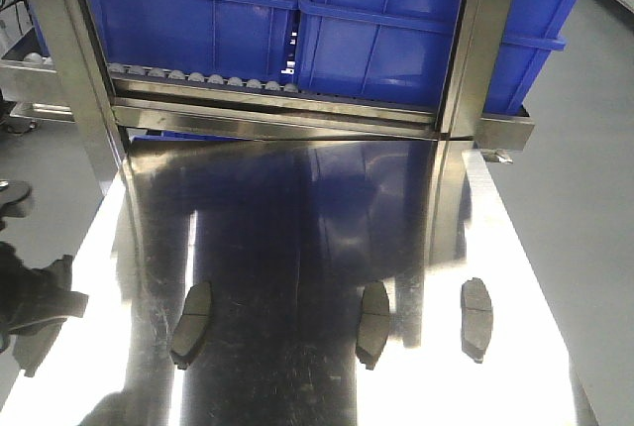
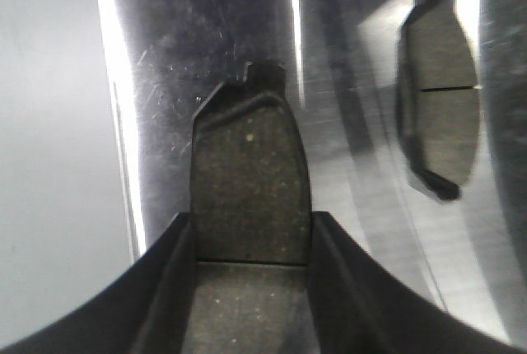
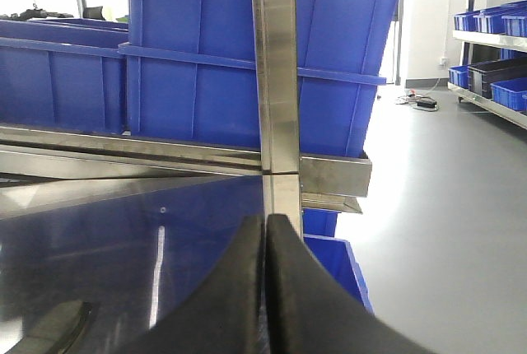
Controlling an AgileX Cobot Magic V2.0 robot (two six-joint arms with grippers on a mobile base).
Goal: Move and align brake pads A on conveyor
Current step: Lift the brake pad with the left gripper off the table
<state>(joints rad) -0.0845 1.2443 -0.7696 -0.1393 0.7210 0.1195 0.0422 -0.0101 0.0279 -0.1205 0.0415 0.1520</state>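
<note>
In the left wrist view a dark grey brake pad lies lengthwise between my left gripper's fingers, which press on both its long edges near the steel tabletop's left edge. A second brake pad lies flat to its right. The front view shows three pads on the tabletop: left, middle, right. My left gripper is a dark shape at the far left there. My right gripper is shut with nothing in it, raised over the table's right side. The conveyor is out of view.
The shiny steel tabletop mirrors the blue bins standing on a roller rack behind it. Steel uprights frame the rack. One post stands straight ahead of my right gripper. Grey floor lies to the right.
</note>
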